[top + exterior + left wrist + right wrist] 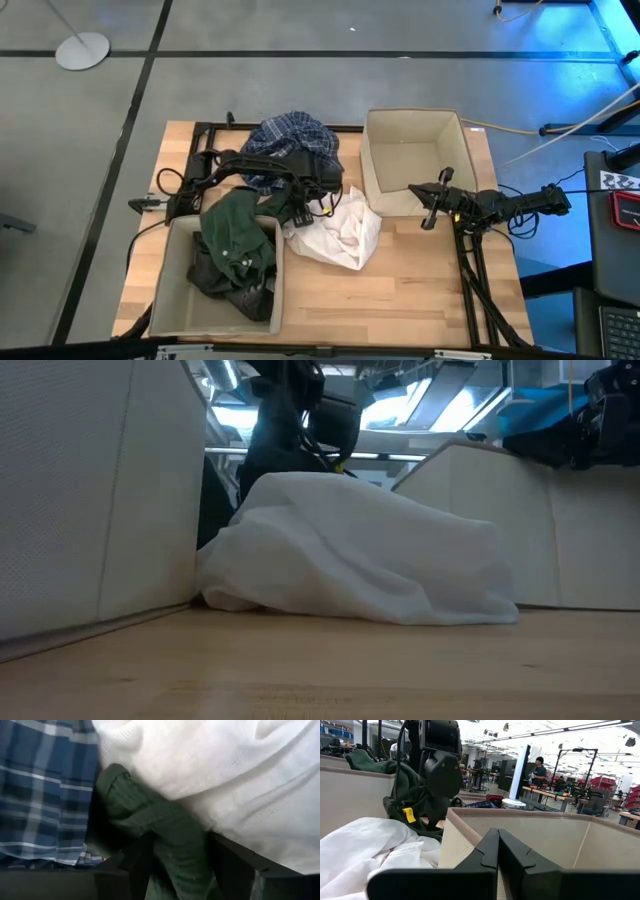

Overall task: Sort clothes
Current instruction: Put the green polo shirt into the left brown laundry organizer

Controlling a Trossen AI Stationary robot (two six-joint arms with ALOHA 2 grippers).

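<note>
My left gripper is closing on the dark green piece, between the left beige bin and the white piece. The green piece drapes over that bin's far rim, with a dark grey-black piece below it in the bin. The white piece lies crumpled on the table. The blue-and-white plaid shirt lies bunched on the table's far side. My right gripper is shut and empty by the right bin's near wall. My left gripper is closing around a bunched, ribbed fold of the dark green piece between its two fingers. The fold runs on past the fingertips, between the plaid shirt and the white piece. The rest of the piece trails over the left bin's rim.
The right beige bin stands open at the far right. Black arm frames and cables run along the table's left and right sides. Bare wood shows at the near middle. A person stands far off in the room.
</note>
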